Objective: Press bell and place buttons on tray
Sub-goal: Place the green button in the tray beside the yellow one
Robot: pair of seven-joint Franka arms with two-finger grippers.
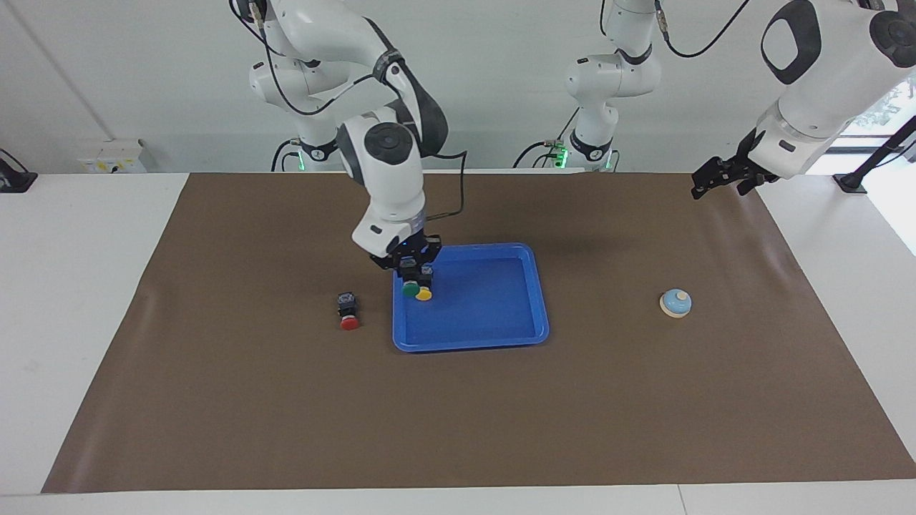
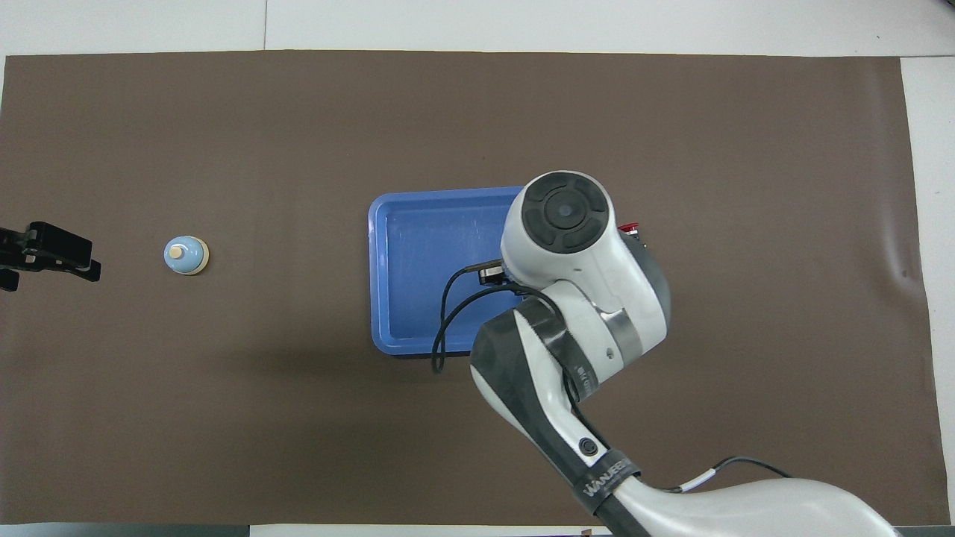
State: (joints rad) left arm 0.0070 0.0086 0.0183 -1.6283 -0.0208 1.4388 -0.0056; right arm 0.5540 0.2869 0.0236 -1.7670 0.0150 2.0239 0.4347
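While the green button (image 1: 410,290) hangs pinched by its black body between the fingers of the right gripper (image 1: 408,266), it sits over the blue tray (image 1: 501,336) at the end toward the right arm, right above the yellow button (image 1: 424,294) already lying in that tray. My worry is a release from here: dropped this close, the green button could land on the yellow one, tip, roll toward the raised rim or knock its neighbour askew, so it wants bare tray floor first. Just beside the tray, on the brown mat (image 1: 215,400), the red button (image 1: 349,315) waits on its side. Toward the left arm's end stands the light-blue bell (image 1: 675,303), well apart from the tray. Over the mat's edge there, the left gripper (image 1: 715,179) waits with fingers spread, holding nothing
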